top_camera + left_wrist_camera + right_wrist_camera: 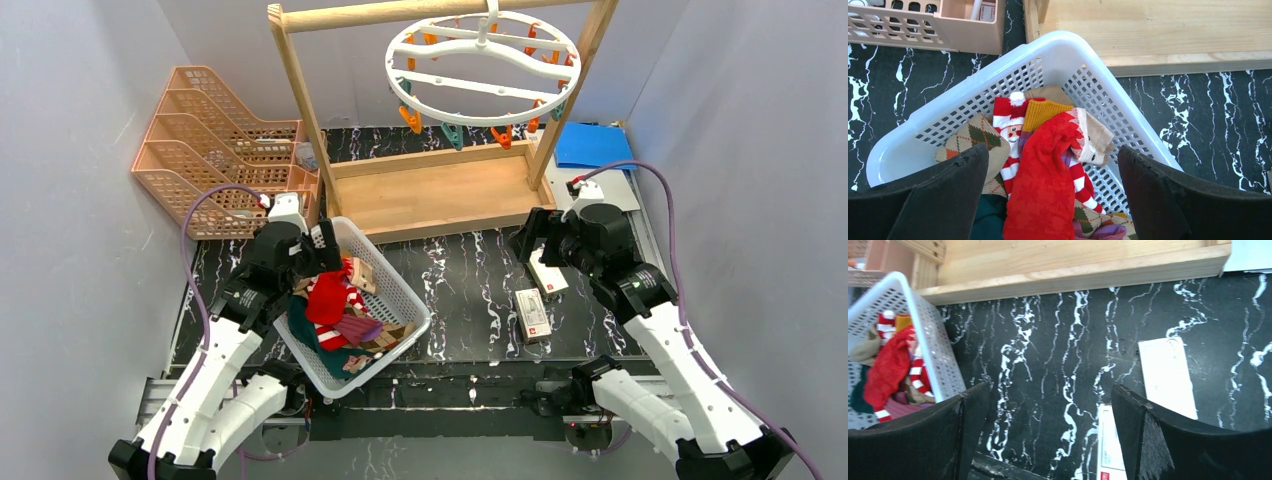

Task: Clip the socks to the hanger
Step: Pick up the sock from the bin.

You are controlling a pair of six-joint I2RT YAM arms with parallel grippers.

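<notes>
Nearest, left gripper (1053,200), jaws spread wide and empty, above white basket (412,300) on the table's left. Inside it, heaped socks (338,305), with the red sock (1043,185) uppermost, its length running toward the basket's far corner. Right gripper (1048,435), likewise wide and empty, over two small boxes (533,315). Farthest, hanger (470,119) hung on wooden rack (430,195), ring near level, clips pointing down.

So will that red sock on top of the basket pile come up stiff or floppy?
Probably floppy: the red sock drapes in folds over the pile. Likely light, being thin fabric; it may drag the striped sock beneath along.
</notes>
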